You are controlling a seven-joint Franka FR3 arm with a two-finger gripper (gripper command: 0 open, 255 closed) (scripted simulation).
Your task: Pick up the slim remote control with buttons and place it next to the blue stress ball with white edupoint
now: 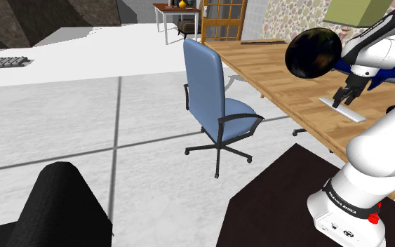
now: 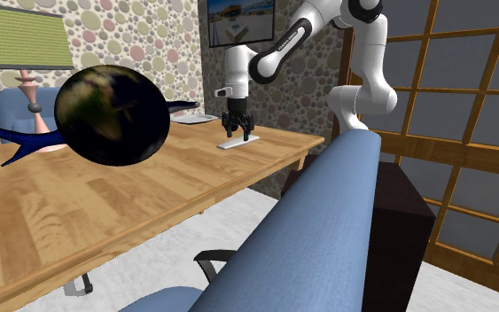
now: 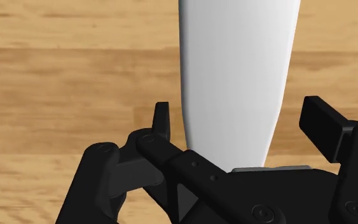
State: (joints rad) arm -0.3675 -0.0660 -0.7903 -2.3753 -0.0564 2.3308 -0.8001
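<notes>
A slim white remote (image 1: 349,110) lies flat on the wooden table (image 1: 294,91), near its end by the stand. My black gripper (image 1: 342,97) points down right over it. In the wrist view the remote (image 3: 238,76) runs between the two fingers (image 3: 163,121), with a narrow gap on each side, so the gripper (image 3: 241,113) is open and holds nothing. The second exterior view shows the gripper (image 2: 237,133) straddling the remote (image 2: 235,143). A dark glossy ball (image 1: 315,52) sits farther along the table, with a dark blue pointed shape (image 1: 371,70) beside it.
A blue office chair (image 1: 213,98) stands at the table's long edge, over a pale tiled floor. The dark stand (image 1: 294,203) is at the shoulder view's lower right. In the second exterior view a pink lamp base (image 2: 30,97) stands behind the ball (image 2: 113,115).
</notes>
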